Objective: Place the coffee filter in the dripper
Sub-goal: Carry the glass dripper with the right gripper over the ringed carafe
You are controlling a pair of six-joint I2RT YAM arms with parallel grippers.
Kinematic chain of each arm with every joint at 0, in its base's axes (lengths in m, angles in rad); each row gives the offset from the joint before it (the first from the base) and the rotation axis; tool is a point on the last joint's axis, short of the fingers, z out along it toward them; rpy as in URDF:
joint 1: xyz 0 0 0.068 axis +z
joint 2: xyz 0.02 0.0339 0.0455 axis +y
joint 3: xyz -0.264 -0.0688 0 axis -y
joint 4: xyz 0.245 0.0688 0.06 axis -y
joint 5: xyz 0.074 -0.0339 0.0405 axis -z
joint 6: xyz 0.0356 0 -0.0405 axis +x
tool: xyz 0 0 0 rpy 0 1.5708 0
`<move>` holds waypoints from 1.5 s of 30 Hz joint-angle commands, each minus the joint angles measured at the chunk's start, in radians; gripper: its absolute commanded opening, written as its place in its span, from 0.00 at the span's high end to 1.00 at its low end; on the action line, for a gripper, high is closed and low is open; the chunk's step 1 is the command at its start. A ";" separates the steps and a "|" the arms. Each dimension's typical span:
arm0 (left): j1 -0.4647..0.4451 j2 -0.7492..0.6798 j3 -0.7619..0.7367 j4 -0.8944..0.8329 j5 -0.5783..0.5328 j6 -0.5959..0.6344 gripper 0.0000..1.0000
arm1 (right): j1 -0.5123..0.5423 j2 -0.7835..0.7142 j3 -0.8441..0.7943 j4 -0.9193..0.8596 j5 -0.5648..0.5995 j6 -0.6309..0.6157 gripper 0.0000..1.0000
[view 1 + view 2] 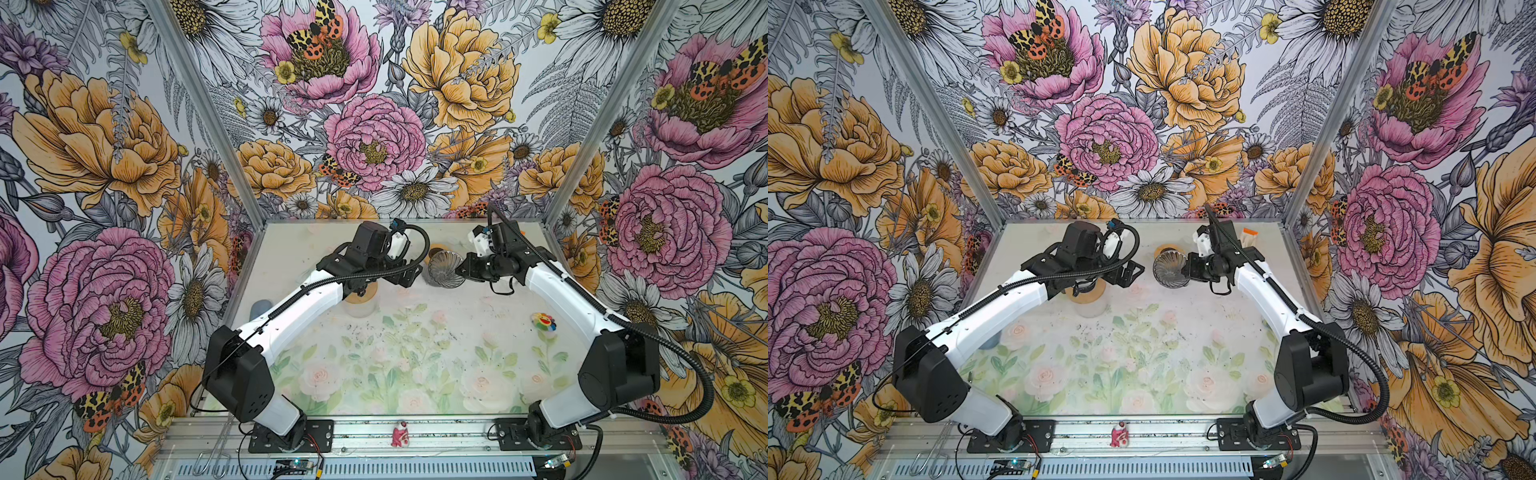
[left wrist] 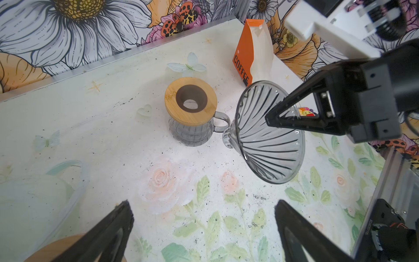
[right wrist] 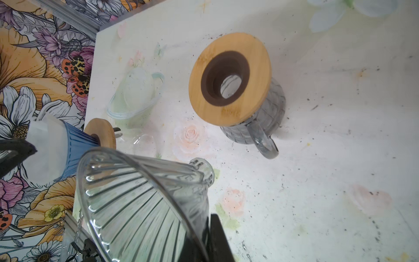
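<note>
The dripper point(image 2: 269, 140) is a clear ribbed glass cone, also seen in both top views point(image 1: 444, 270) point(image 1: 1168, 270). It hangs tipped above the table, mouth turned upward. My right gripper point(image 3: 204, 226) point(image 1: 459, 270) is shut on the dripper's wall near the rim. White paper point(image 3: 43, 140), apparently the coffee filter, stands in a blue ribbed holder point(image 3: 74, 145) under my left arm. My left gripper point(image 2: 201, 206) point(image 1: 409, 276) is open and empty, facing the dripper from a short distance.
A glass mug with a wooden ring lid point(image 2: 190, 104) point(image 3: 229, 79) stands just behind the dripper. An orange coffee bag point(image 2: 243, 52) is at the back right. A clear wooden-topped jar point(image 1: 361, 297) sits under the left arm. A flower toy point(image 1: 543, 322) lies right.
</note>
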 commanded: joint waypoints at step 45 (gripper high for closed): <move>0.049 0.045 0.046 0.103 -0.017 -0.018 0.01 | -0.054 0.376 0.362 0.033 0.001 0.029 1.00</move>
